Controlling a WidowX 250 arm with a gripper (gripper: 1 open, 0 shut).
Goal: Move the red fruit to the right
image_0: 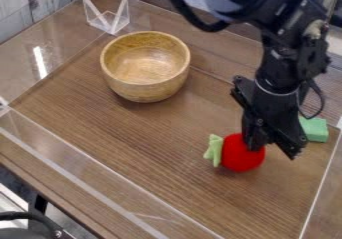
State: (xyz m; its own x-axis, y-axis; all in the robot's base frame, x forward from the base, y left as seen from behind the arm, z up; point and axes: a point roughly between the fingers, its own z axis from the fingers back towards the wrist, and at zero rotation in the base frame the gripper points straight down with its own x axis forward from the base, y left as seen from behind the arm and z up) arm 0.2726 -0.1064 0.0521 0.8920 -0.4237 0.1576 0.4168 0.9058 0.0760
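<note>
The red fruit (239, 155) is a small bright red toy with a light green leafy end on its left side. It rests low at the wooden tabletop (120, 143), right of centre. My black gripper (261, 141) comes straight down onto its upper right part and is shut on it. The fingertips are partly hidden against the fruit.
A wooden bowl (146, 64) stands at the back left. A flat green block (317, 129) lies just right of the gripper, mostly hidden by it. Clear acrylic walls (80, 168) ring the table, and a clear folded stand (104, 15) sits at the back.
</note>
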